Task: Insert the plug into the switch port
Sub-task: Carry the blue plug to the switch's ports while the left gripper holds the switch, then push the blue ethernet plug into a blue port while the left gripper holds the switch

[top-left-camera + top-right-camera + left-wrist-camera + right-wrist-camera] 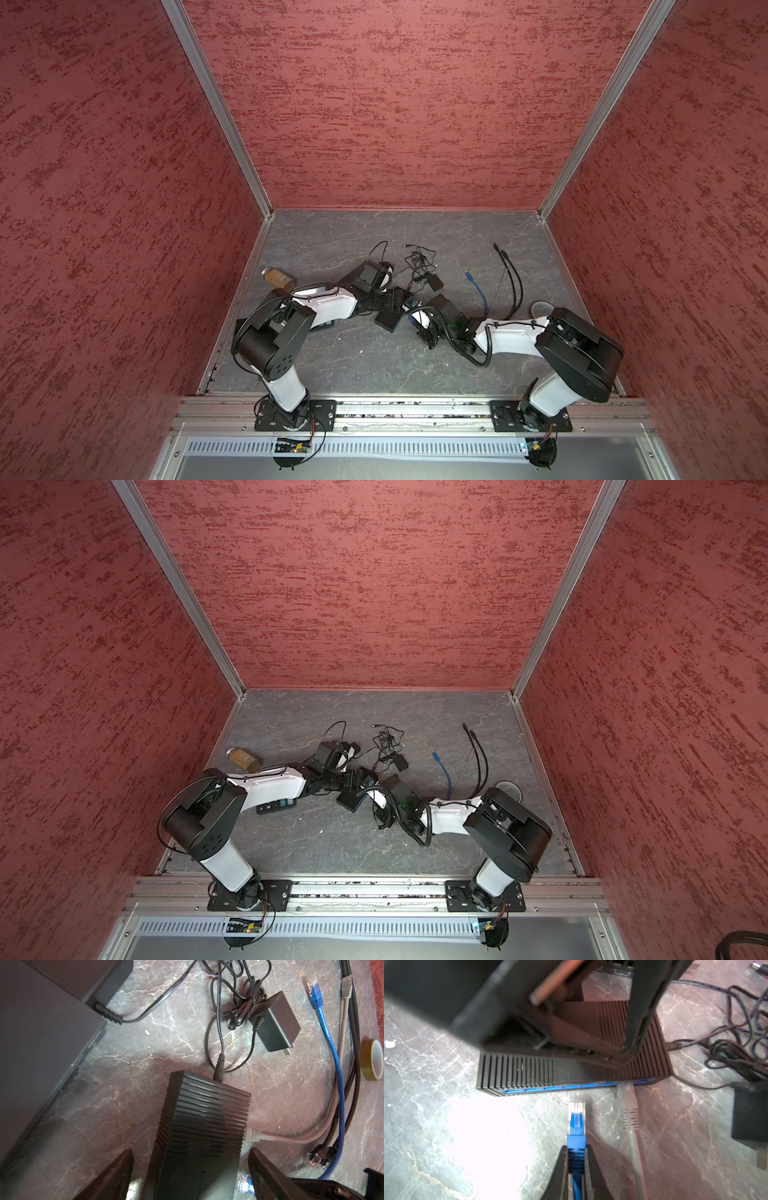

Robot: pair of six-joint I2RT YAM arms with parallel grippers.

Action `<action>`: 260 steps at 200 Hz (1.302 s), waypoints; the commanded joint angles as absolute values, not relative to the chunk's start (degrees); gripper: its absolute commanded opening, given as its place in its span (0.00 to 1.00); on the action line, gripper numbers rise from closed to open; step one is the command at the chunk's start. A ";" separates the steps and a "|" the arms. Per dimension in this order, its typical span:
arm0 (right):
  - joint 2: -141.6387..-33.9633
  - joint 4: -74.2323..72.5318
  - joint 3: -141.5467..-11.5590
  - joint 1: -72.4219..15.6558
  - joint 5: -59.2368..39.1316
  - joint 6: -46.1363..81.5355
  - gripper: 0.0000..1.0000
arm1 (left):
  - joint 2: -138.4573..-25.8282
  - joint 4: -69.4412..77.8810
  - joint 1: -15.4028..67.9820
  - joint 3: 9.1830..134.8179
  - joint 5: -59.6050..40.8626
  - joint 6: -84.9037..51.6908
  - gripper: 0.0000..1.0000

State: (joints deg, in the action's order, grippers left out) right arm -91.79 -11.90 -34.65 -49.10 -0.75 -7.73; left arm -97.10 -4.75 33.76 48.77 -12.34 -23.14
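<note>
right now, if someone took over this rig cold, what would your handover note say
Left gripper: open, fingers straddling the black network switch, with gaps on both sides.
Right gripper: shut on the boot of the blue ethernet plug.
Where: the plug points at the switch's port face but is not in. A grey ethernet plug appears seated in a port beside it.
Done: plug gripped and roughly aimed.
Left: steady the switch, then push the plug into a free port.
</note>
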 commanded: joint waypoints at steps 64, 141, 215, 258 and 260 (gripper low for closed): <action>-93.22 -12.98 -37.17 -49.92 0.44 -6.87 0.00 | -98.35 -2.81 35.50 48.44 -11.42 -24.60 0.77; -94.74 -12.66 -38.65 -50.10 -0.01 -6.68 0.00 | -98.88 -2.02 35.43 47.52 -11.72 -24.96 0.71; -95.52 -14.68 -39.01 -50.53 0.44 -6.63 0.00 | -99.01 -1.68 35.51 47.02 -11.90 -25.05 0.69; -95.35 -15.73 -40.98 -50.54 0.88 -7.57 0.00 | -99.75 -2.08 35.68 47.42 -12.83 -24.71 0.67; -95.27 -15.80 -41.05 -50.54 0.88 -7.69 0.00 | -99.76 -2.17 35.62 47.41 -12.90 -24.66 0.67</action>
State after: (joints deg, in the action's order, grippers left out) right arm -94.91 -11.53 -37.58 -49.84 -0.51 -7.49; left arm -97.95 -2.00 35.05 47.79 -10.96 -24.80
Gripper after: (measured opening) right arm 0.127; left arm 0.677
